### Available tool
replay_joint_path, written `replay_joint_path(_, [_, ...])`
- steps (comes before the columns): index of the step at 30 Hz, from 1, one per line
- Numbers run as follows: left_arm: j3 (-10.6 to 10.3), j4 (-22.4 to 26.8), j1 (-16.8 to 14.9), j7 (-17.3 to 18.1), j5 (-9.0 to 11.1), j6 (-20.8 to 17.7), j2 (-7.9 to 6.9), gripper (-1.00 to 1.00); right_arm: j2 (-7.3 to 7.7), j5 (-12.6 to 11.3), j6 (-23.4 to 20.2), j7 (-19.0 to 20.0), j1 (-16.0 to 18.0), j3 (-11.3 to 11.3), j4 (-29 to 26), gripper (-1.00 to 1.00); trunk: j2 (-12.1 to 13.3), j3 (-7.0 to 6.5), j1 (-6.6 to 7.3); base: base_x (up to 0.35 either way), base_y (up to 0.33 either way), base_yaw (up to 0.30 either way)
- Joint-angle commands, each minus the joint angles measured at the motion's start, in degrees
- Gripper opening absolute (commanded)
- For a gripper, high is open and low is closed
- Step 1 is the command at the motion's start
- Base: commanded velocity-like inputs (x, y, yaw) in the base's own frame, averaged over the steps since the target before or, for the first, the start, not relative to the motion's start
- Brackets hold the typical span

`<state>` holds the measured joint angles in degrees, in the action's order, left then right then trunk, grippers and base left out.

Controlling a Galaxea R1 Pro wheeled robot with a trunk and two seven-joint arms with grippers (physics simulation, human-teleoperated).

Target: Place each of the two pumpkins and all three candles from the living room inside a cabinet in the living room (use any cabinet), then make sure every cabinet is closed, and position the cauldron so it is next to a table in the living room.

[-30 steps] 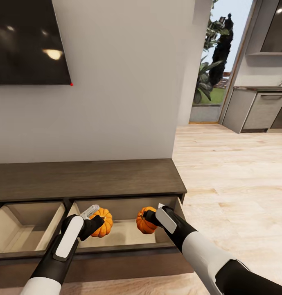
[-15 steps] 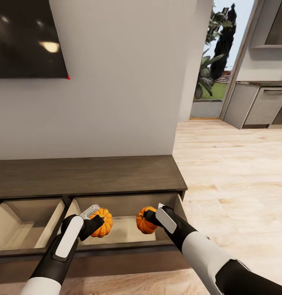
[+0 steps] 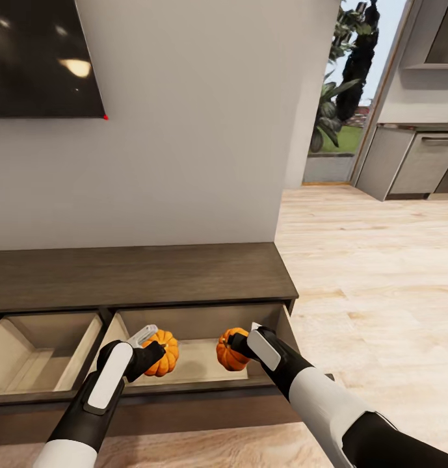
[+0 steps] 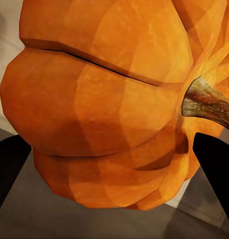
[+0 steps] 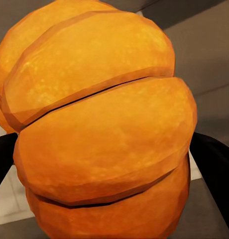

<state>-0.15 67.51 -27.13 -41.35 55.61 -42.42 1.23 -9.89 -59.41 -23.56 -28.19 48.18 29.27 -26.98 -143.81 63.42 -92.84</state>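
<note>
Only the camera has shifted; each pincer, left (image 3: 152,351) and right (image 3: 238,346), grips its pumpkin (image 3: 164,352) (image 3: 231,350) above the open drawer (image 3: 197,364) at lower centre, ready for release.

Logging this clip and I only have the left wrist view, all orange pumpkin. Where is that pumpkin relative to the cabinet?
Observer: The left end effector holds the left pumpkin above the open right-hand drawer.
Operator: What is the other arm doing?
Observer: The right end effector grips the second pumpkin over the same drawer.
Operator: Any other drawer open?
Observer: Yes, the left-hand drawer is open too.
</note>
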Motion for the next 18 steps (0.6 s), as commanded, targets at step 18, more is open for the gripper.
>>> replay_joint_path(18, [0.0,0.0,0.0,-0.7,0.7,0.0,0.00,-1.00,0.05,-0.4,0.0,-0.5,0.0,0.3,-0.1,-1.00,-0.1,0.72,-0.07,0.000,0.000,0.000])
